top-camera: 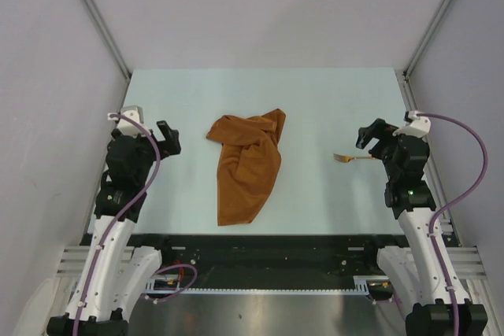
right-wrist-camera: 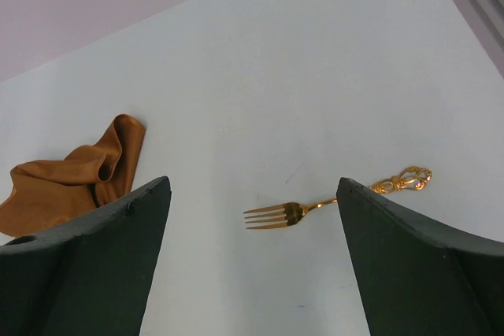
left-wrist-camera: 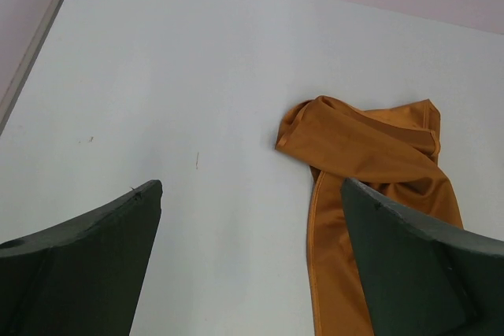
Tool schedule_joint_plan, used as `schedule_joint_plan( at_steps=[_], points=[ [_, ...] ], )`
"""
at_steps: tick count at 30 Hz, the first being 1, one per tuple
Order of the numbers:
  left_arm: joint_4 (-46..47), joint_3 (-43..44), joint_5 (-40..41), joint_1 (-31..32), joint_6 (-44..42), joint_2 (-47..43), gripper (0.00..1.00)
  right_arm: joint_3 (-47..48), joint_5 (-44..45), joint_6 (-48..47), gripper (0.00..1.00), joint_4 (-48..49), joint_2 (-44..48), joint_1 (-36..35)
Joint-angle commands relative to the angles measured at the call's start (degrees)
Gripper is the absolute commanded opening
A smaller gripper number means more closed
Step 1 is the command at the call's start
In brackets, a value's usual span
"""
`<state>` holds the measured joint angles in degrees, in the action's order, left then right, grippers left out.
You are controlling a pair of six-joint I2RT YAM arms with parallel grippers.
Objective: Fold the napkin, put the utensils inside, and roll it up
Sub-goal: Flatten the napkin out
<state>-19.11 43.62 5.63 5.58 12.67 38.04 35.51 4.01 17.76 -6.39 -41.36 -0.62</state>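
Both sets of jaws stand fully apart and hold nothing. The left gripper hangs above bare table to the left of the napkin, clear of it. In the left wrist view the cloth's bunched far end lies ahead and to the right, and one finger covers part of the trailing near end. The right gripper hangs near the fork, which lies flat on the table, well apart from the napkin, with its tines toward the cloth and its ornate handle toward the right edge. In the right wrist view the fork shows between the two fingers, its handle partly hidden behind one. The napkin lies mid-table as a crumpled, twisted strip, wider and folded over itself at the far end, narrower toward the near edge. No deliberate fold is made yet. Judgement: the wide jaw setting suits an approach, with each arm stationed beside the item it reaches most easily. The cloth probably need not be spread flat first, and can take the fork as it lies. The fork is best picked up next, with the right gripper.
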Motion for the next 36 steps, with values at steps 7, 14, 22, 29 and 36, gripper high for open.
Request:
schedule_joint_plan(
  at_steps=[7, 14, 22, 29, 36],
  points=[
    [-0.3, 0.2, -1.8, -0.4, 3.9, 1.5, 1.00, 4.7, -7.3, 0.1, 0.89, -1.3, -3.5, -2.3],
    [2.5, -4.5, -14.1, 0.5, 9.4, 3.3, 0.97, 6.5, 1.1, 0.7, 0.88, -1.7, -12.7, -21.7],
    [7.9, -16.1, -12.7, 10.5, 17.8, 2.1, 0.95, 13.6, 2.0, 4.0, 0.82, 0.2, -34.4, -34.9],
    [11.5, -23.6, -14.4, 12.5, 21.9, 0.7, 0.94, 24.5, 3.5, 2.2, 0.74, -0.7, -51.6, -39.4],
    [10.2, -28.4, -15.2, 13.9, 23.9, -1.5, 0.93, 35.1, 4.3, 2.2, 0.62, -5.8, -64.8, -40.0]
  ],
)
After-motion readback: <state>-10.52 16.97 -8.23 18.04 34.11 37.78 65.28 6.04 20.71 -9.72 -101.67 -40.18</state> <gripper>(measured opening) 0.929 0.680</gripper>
